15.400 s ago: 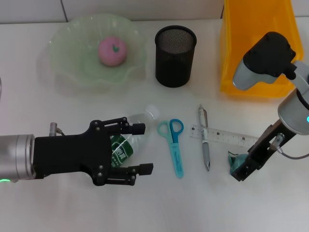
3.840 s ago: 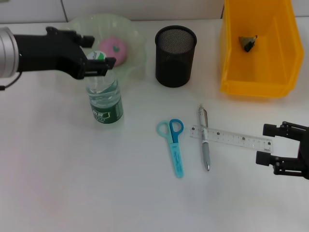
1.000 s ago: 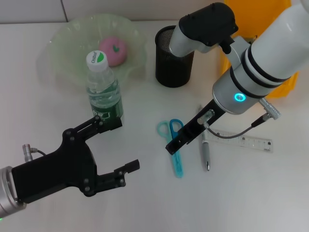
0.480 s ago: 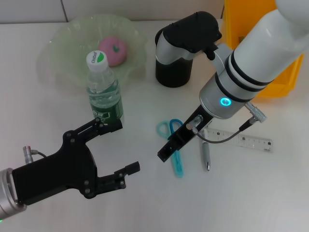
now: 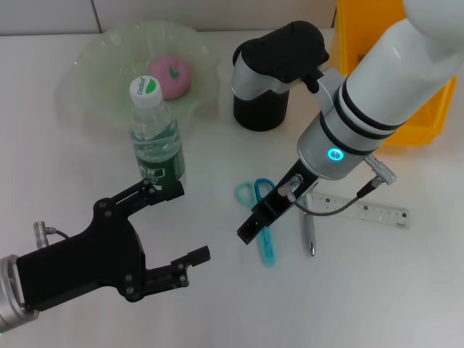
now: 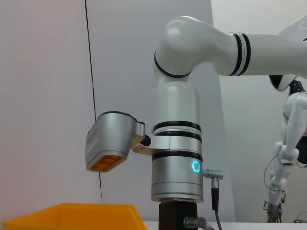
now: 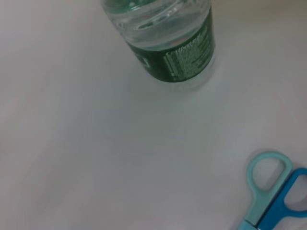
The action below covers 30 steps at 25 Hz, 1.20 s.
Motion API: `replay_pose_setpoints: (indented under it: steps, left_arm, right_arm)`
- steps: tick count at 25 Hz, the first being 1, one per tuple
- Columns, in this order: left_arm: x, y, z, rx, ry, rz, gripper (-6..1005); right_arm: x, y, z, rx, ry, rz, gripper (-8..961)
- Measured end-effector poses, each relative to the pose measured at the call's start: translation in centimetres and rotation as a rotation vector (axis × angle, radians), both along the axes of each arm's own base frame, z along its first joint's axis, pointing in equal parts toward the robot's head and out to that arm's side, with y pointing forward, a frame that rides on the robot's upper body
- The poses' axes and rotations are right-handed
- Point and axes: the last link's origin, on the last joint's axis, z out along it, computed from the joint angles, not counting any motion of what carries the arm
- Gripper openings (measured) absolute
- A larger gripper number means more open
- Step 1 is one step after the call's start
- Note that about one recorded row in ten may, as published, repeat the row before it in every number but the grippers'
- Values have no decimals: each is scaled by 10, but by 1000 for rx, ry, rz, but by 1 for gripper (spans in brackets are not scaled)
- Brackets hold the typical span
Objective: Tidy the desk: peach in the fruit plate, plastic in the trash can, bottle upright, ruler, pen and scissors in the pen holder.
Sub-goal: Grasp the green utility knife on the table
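Observation:
The peach (image 5: pixel 169 75) lies in the green fruit plate (image 5: pixel 94 87). The bottle (image 5: pixel 156 141) stands upright in front of the plate; the right wrist view shows its lower part (image 7: pixel 168 43). The blue scissors (image 5: pixel 267 247) lie flat at mid-table, and their handles show in the right wrist view (image 7: pixel 269 188). The pen (image 5: pixel 309 235) and the ruler (image 5: pixel 370 210) lie to their right. My right gripper (image 5: pixel 254 225) hangs just over the scissors. My left gripper (image 5: pixel 190 222) is open and empty at the front left. The black pen holder (image 5: pixel 257 112) is partly hidden by my right arm.
The yellow trash can (image 5: pixel 428 109) stands at the back right, mostly hidden behind my right arm; the plastic is out of view. The left wrist view shows my right arm (image 6: pixel 177 143) and the bin's rim (image 6: pixel 76 216).
My right gripper has shifted far to the left, over the scissors. The left gripper has barely moved. The bottle, which lay on its side, now stands upright.

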Motion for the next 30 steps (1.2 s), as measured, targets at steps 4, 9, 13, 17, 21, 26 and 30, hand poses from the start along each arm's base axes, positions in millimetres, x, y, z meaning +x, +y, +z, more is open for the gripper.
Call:
replay_pose_setpoints:
  steps: [4, 9, 13, 17, 21, 26, 30]
  left_arm:
    - [0, -1, 0, -2, 0, 0, 832]
    - [0, -1, 0, -3, -1, 0, 832]
    - [-1, -2, -1, -7, -3, 6, 832]
    - [-1, -1, -1, -8, -5, 9, 832]
    - [-1, -1, -1, -7, -5, 9, 832]
    - [-1, -2, -2, -9, -7, 10, 832]
    - [-2, -2, -2, -12, -8, 13, 832]
  right_arm:
    - [1, 0, -1, -2, 0, -5, 828]
    - [2, 1, -3, 2, 3, -9, 828]
    - [4, 1, -4, 4, 1, -14, 828]
    - [5, 2, -7, 1, -4, -14, 828]
    - [5, 2, -10, -1, -10, -9, 828]
    - [4, 2, -10, -2, -12, -7, 828]
    - [4, 1, -14, -9, -11, -4, 828]
